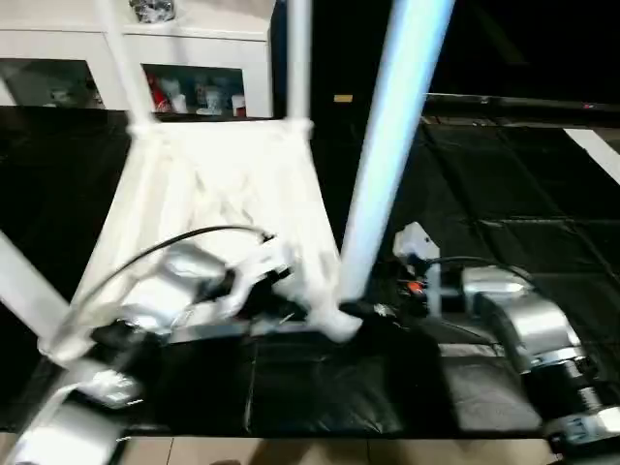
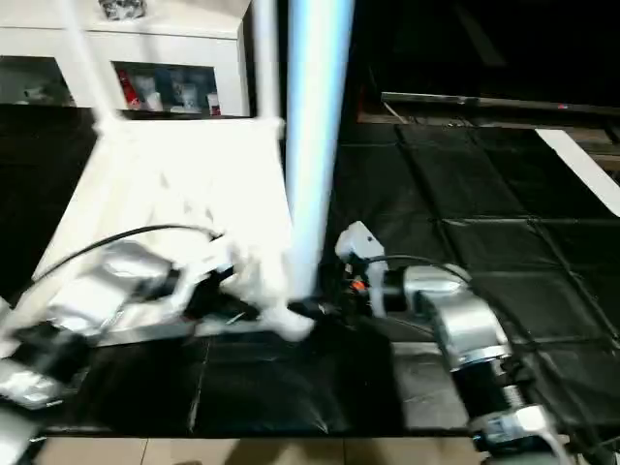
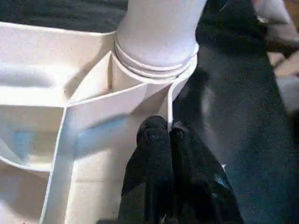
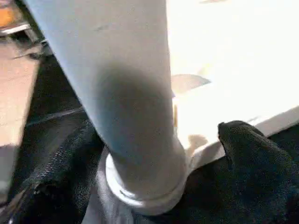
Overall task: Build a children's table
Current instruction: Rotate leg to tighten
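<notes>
Black fingers (image 3: 161,154) of my left gripper (image 3: 169,133) are pressed together against a rib of the upside-down white tabletop (image 1: 223,184) on the dark mat (image 1: 504,194), while my right gripper (image 4: 140,154) stands wide apart around the near leg (image 1: 387,145) standing in its corner socket (image 3: 154,77).

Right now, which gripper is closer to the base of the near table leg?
Right. The right gripper straddles the leg at its base; the left gripper pinches the tabletop rib beside its socket.
</notes>
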Tool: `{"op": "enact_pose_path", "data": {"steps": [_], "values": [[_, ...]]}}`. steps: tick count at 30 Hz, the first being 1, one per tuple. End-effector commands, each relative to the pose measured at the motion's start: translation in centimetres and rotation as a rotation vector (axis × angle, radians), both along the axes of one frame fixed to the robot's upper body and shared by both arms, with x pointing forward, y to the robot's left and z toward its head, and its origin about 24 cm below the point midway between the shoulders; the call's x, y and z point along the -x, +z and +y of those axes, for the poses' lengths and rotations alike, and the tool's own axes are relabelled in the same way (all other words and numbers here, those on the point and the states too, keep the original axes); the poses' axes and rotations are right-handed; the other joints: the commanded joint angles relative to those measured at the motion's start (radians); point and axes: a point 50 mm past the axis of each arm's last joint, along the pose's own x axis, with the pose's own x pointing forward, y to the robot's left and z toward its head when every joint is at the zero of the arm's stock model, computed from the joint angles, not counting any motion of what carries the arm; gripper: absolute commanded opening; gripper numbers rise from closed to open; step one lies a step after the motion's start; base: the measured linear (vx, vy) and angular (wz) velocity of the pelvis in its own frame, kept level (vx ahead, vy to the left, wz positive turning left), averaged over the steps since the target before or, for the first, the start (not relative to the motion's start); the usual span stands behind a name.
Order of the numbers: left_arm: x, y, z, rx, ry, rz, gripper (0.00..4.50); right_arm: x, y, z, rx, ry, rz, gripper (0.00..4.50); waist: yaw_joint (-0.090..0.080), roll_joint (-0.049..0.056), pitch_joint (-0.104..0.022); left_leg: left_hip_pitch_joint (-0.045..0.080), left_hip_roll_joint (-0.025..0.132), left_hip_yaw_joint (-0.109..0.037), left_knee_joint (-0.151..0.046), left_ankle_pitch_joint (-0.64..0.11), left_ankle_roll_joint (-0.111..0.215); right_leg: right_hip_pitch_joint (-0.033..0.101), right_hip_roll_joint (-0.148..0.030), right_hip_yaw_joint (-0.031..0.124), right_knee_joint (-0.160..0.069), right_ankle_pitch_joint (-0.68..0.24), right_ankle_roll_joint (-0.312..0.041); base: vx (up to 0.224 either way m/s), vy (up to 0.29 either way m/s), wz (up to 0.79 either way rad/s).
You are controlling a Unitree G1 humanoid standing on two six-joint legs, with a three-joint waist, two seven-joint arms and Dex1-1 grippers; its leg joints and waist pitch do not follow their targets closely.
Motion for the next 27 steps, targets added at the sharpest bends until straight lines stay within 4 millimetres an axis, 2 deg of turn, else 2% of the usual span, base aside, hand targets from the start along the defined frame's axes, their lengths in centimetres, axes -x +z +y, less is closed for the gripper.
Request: {"op": "enact_pose_path", "data": {"steps": [1, 5, 7, 11, 12, 13, 16, 18, 19, 27], "values": [[0.7, 0.6, -1.3, 0.023, -0.158, 0.002, 0.00, -0.3, 1.0, -0.3, -0.004, 0.051, -0.034, 4.12, -0.004, 0.002, -0.063, -0.001, -0.009, 0.029, -0.062, -0.196, 0.042, 0.065, -0.033, 0.026, -0.061, -0.171, -0.235, 0.000, 0.000, 0.00], [0.8, 0.7, -1.2, 0.020, -0.168, 0.005, 0.00, -0.2, 0.9, -0.3, -0.008, 0.087, -0.024, 4.12, -0.001, 0.001, -0.062, -0.001, -0.009, 0.029, -0.062, -0.204, 0.037, 0.064, -0.034, 0.026, -0.063, -0.201, -0.227, 0.000, 0.000, 0.00], [0.9, 0.8, -1.2, 0.023, -0.183, 0.012, 0.00, 0.0, 0.7, -0.1, -0.022, 0.126, 0.005, 3.86, -0.001, 0.000, -0.061, -0.001, -0.010, 0.029, -0.063, -0.217, 0.033, 0.063, -0.034, 0.026, -0.066, -0.238, -0.217, 0.000, 0.000, 0.00], [1.0, 0.8, -1.2, 0.022, -0.191, 0.011, 0.00, 0.2, 0.7, 0.3, -0.036, 0.151, 0.019, 3.60, 0.000, 0.000, -0.062, -0.002, -0.008, 0.028, -0.063, -0.208, 0.030, 0.062, -0.035, 0.027, -0.066, -0.244, -0.211, 0.000, 0.000, 0.00], [1.0, 0.8, -1.2, 0.022, -0.192, 0.011, 0.00, 0.2, 0.6, 0.3, -0.038, 0.156, 0.021, 3.60, -0.001, -0.010, -0.061, -0.004, -0.009, 0.028, -0.063, -0.203, 0.032, 0.064, -0.034, 0.026, -0.067, -0.243, -0.209, 0.000, 0.000, 0.00], [1.0, 0.8, -1.2, 0.022, -0.194, 0.009, 0.00, 0.3, 0.6, 0.4, -0.040, 0.162, 0.023, 3.51, 0.001, -0.005, -0.062, -0.005, -0.009, 0.027, -0.063, -0.198, 0.031, 0.064, -0.035, 0.026, -0.065, -0.248, -0.206, 0.000, 0.000, 0.00], [1.0, 0.8, -1.2, 0.021, -0.194, 0.003, 0.00, 0.4, 0.4, 0.7, -0.047, 0.178, 0.034, 3.19, 0.000, -0.005, -0.063, -0.004, -0.009, 0.028, -0.062, -0.188, 0.032, 0.063, -0.034, 0.026, -0.064, -0.229, -0.209, 0.000, 0.000, 0.00], [1.0, 0.8, -1.2, 0.021, -0.192, 0.003, 0.00, 0.4, 0.3, 0.8, -0.050, 0.184, 0.041, 3.13, 0.000, -0.005, -0.063, -0.005, -0.009, 0.028, -0.062, -0.186, 0.032, 0.064, -0.033, 0.025, -0.063, -0.220, -0.213, 0.000, 0.000, 0.00], [0.9, 0.8, -1.2, 0.020, -0.191, 0.002, 0.00, 0.5, 0.2, 0.8, -0.050, 0.189, 0.048, 2.86, 0.000, -0.006, -0.063, -0.005, -0.009, 0.028, -0.062, -0.184, 0.032, 0.064, -0.034, 0.025, -0.062, -0.215, -0.214, 0.000, 0.000, 0.00], [0.7, 0.8, -1.1, 0.022, -0.155, -0.004, 0.00, 0.7, 0.1, 0.9, -0.071, 0.198, 0.071, 2.31, 0.002, -0.003, -0.063, -0.005, -0.009, 0.027, -0.062, -0.187, 0.030, 0.065, -0.034, 0.025, -0.062, -0.220, -0.213, 0.000, 0.000, 0.00]]}}
